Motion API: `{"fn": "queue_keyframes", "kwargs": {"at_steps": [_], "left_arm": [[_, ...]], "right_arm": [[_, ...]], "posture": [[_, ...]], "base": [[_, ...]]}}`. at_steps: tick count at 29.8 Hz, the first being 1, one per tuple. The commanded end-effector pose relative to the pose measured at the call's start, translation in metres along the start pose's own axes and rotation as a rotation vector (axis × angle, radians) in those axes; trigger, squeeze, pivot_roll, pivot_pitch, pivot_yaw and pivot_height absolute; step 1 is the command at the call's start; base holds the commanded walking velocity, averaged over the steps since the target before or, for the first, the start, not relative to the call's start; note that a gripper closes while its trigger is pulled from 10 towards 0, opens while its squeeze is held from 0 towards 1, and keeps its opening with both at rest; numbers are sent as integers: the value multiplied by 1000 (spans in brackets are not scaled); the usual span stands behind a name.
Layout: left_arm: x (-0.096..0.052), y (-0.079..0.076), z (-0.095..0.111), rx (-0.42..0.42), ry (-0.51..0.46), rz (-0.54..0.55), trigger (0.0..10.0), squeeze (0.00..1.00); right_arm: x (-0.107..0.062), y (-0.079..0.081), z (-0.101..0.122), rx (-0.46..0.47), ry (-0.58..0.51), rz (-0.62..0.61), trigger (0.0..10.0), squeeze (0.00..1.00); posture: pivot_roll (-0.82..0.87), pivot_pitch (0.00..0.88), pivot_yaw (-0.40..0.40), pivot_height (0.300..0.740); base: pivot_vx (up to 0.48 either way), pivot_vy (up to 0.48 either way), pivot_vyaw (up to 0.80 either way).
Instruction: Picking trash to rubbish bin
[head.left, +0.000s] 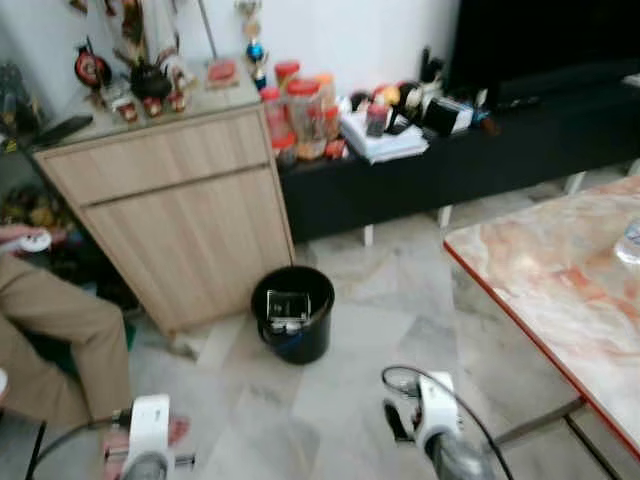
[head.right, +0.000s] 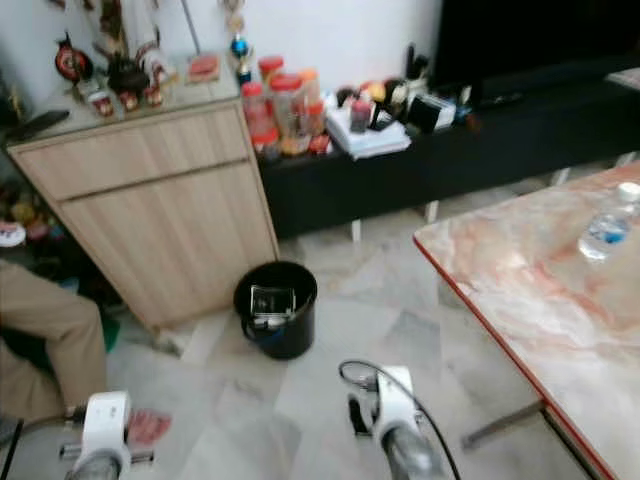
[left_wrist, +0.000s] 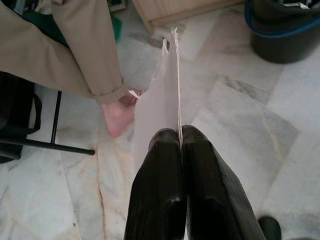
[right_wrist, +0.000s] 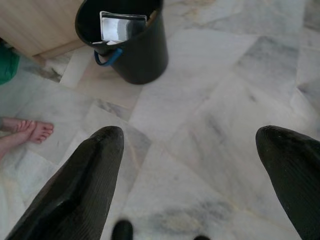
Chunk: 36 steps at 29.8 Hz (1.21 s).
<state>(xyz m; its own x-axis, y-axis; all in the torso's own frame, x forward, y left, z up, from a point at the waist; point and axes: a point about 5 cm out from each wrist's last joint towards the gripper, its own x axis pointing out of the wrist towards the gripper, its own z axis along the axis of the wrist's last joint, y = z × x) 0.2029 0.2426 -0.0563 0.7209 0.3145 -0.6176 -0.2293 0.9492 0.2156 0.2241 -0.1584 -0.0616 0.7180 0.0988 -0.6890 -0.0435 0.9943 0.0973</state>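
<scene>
Paper (left_wrist: 167, 95) is standing edge-on between our left gripper's (left_wrist: 180, 137) closed fingers, its long axis running straight out from the tips toward the cabinet (head.left: 175, 200). We are holding our right gripper (right_wrist: 190, 145) spread wide above the marble floor (right_wrist: 215, 100). Bin (head.left: 292, 312) is sitting by the cabinet's corner, near a person's foot (left_wrist: 119, 116).
</scene>
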Motion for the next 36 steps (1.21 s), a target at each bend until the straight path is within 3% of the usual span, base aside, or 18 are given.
{"fn": "queue_keyframes", "kwargs": {"at_steps": [1, 36], "left_arm": [[1, 9, 1, 26, 2, 16, 10000, 0], [2, 8, 4, 25, -12, 18, 10000, 0]], "right_arm": [[3, 13, 3, 13, -6, 28, 10000, 0], [4, 14, 8, -6, -25, 34, 10000, 0]], "posture": [[77, 0, 90, 740], [79, 0, 87, 740]], "base": [[450, 0, 0], [449, 0, 0]]}}
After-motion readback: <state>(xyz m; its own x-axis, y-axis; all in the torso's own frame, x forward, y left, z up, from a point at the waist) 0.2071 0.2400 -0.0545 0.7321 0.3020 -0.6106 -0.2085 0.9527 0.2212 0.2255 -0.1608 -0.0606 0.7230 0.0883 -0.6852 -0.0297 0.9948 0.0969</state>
